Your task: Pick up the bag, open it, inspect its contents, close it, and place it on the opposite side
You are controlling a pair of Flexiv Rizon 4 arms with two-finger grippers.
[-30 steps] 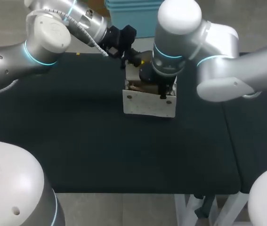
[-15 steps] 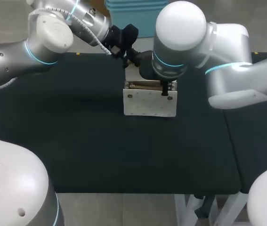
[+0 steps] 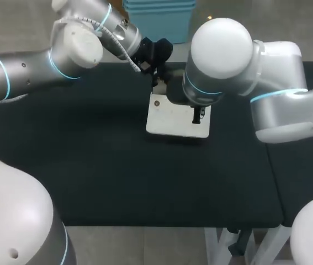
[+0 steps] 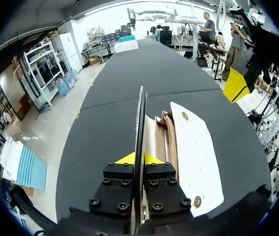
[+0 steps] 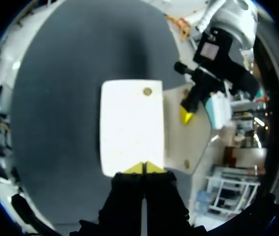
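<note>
The white bag with metal studs sits tilted on the black table, its front panel facing up. My left gripper is at the bag's back left corner and is shut on the thin back wall, which runs edge-on between its tips. A narrow gap in the bag's mouth shows brown contents beside the front panel. My right gripper is shut, with its tips against the front panel's rim corner and nothing between them. The left gripper shows on the beige back wall.
The black tabletop stretches wide to the left of the bag and towards the front edge. A second black-topped table adjoins on the right along a seam. My right arm's bulky elbow hangs over the bag's back right.
The bag's mouth stood open with brown contents showing; now the front panel lies close to the back wall. My right gripper's fingers have closed. Both arms shifted slightly right.
</note>
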